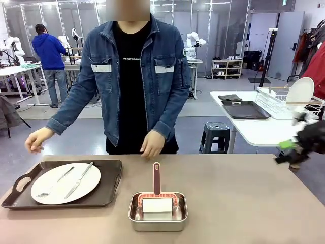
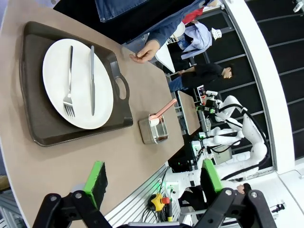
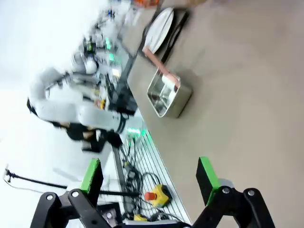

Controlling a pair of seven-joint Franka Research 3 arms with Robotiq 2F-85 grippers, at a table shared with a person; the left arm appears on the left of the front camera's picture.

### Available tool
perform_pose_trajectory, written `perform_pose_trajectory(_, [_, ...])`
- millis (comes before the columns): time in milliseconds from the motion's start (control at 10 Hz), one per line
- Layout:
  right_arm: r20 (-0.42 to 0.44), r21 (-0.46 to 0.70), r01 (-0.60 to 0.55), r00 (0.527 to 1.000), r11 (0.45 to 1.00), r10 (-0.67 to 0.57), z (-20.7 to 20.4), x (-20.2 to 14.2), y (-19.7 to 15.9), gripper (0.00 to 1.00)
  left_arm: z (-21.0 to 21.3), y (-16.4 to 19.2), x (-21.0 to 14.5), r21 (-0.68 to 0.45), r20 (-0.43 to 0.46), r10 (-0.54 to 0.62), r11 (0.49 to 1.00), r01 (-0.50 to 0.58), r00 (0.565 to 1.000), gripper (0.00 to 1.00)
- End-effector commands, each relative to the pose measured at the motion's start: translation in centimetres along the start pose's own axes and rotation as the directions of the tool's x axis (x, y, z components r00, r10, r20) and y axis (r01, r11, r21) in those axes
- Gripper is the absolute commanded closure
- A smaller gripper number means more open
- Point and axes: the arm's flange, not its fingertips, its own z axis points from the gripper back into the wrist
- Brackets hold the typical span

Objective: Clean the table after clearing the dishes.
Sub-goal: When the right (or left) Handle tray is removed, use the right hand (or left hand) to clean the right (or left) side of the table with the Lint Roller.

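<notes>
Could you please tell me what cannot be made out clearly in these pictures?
- Front view: the right gripper is motion-blurred at the right edge; its jaws are unreadable there.
- Right wrist view: motion blur smears the plate; its cutlery is lost.
- Front view: the white block hides the floor of the steel pan.

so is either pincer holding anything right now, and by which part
Nothing is held. The left pincer and the right pincer both stand open, with nothing between their jaws.
</notes>
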Motion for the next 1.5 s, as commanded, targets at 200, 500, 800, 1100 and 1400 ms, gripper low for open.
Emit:
perform_pose_trajectory(200, [0.292, 0.005, 0.171, 0.942, 0.985, -0.164, 8.9, -6.8, -0.4, 0.00, 0.4, -0.1, -0.3, -0.006, 0.007, -0.012, 1.000, 0.012, 1.000, 0.00])
perform_pose_trajectory(500, [0.389, 0.021, 0.209, 0.899, 0.978, -0.201, 10.8, -9.6, 0.1, 0.00, 0.4, -0.1, -0.3, -0.006, 0.007, -0.012, 1.000, 0.012, 1.000, 0.00])
perform_pose_trajectory(800, [0.363, 0.008, 0.193, 0.914, 0.981, -0.182, 11.7, -10.2, -1.0, 0.00, 0.4, -0.1, -0.3, -0.006, 0.007, -0.012, 1.000, 0.012, 1.000, 0.00])
perform_pose_trajectory(1100, [0.363, 0.008, 0.193, 0.914, 0.981, -0.182, 11.7, -10.2, -1.0, 0.00, 0.4, -0.1, -0.3, -0.006, 0.007, -0.012, 1.000, 0.012, 1.000, 0.00])
perform_pose_trajectory(1400, [0.363, 0.008, 0.193, 0.914, 0.981, -0.182, 11.7, -10.2, -1.0, 0.00, 0.4, -0.1, -0.3, -0.006, 0.007, -0.012, 1.000, 0.012, 1.000, 0.00])
